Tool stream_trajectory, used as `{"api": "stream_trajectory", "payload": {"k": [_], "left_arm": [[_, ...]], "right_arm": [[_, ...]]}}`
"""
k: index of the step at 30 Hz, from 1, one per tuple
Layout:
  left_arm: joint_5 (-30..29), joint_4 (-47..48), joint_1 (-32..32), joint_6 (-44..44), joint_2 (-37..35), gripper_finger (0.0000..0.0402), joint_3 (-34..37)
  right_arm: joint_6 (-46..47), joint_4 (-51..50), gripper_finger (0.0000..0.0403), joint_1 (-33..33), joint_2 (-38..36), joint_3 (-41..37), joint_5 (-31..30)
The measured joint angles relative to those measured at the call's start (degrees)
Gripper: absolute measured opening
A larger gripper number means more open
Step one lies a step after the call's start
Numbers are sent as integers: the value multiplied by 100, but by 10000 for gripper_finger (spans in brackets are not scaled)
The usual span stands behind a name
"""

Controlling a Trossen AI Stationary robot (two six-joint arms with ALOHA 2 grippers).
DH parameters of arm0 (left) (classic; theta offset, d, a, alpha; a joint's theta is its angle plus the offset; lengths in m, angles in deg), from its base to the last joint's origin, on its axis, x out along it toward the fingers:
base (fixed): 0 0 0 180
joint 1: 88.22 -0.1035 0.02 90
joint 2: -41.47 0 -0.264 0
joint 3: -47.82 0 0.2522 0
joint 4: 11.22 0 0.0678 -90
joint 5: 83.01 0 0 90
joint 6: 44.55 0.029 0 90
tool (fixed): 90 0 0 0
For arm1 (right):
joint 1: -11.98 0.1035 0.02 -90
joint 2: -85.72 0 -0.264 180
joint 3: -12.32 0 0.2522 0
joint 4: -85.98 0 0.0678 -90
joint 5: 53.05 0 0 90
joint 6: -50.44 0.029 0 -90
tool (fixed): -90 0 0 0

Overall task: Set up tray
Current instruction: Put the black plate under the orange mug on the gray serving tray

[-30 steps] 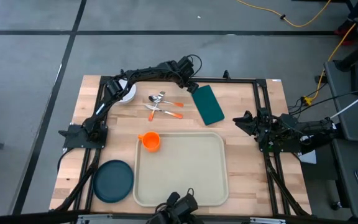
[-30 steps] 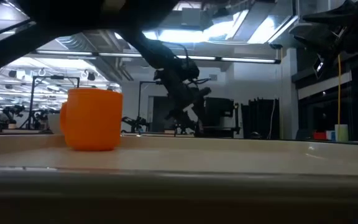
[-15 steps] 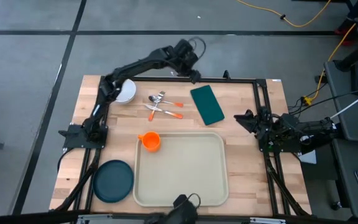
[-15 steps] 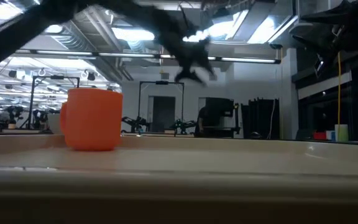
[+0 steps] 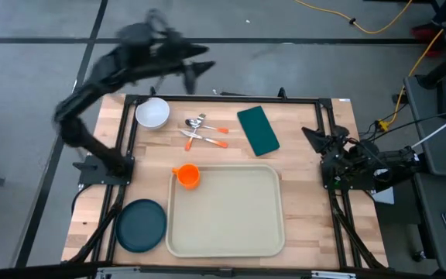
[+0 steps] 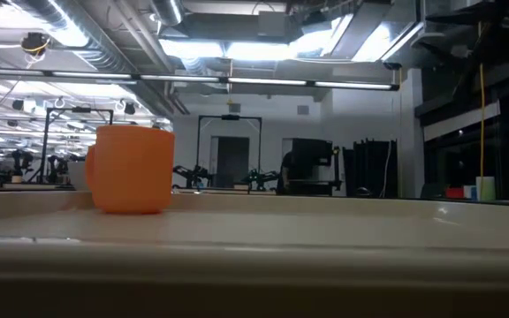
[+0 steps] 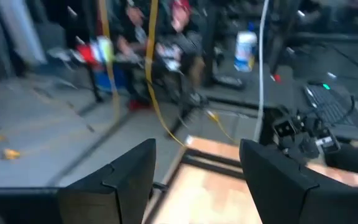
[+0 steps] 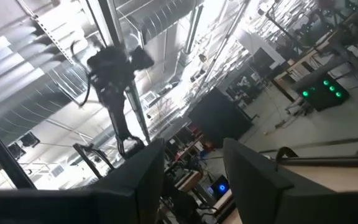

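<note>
The worktop [image 5: 300, 201] is a pale wooden slab inside a dark frame. The tray [image 5: 224, 211], cream with a raised rim and rounded corners, lies flat on its near-central part and serves here as the landmark.

The left arm is raised high, well beyond the tray's far-left side and out past the worktop's far edge. Its left claw [image 5: 197, 72] hangs in the air there; the left wrist view shows the fingers [image 7: 120, 180] standing apart with nothing between them.

The right arm is folded at the worktop's edge, off the tray's right side. The right claw [image 5: 310, 136] points left over the worktop; its fingers [image 8: 143, 174] stand parted and hold nothing.

A dark teal plate [image 5: 140, 225] lies just beside the tray's left rim at the near corner. A dark green napkin [image 5: 258, 129] lies beyond the tray's far-right corner, apart from it. A white bowl [image 5: 152, 113] sits well beyond the far-left corner. An orange cup [image 5: 188, 176] stands upright at the tray's far-left corner; it is inside the rim. Orange-handled cutlery [image 5: 203, 132] lies between bowl and napkin, beyond the tray's far rim.
</note>
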Motion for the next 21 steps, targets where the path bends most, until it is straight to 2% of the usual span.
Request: {"api": "stream_trajectory", "payload": {"k": [4, 9, 14, 21], "left_arm": [[-866, -332, 423, -44, -1085, 228, 1048], [-1759, -1414, 868, -466, -2382, 228, 3120], [-1870, -2566, 970, -1008, -3281, 228, 4944], [-2326, -2713, 970, -1054, -4206, 228, 6380]], "right_arm": [[-188, 98, 169, 0, 0, 0, 9], [-307, 133, 169, 0, 0, 0, 4], [-193, 132, 169, 0, 0, 0, 4], [28, 132, 169, 0, 0, 0, 57]]}}
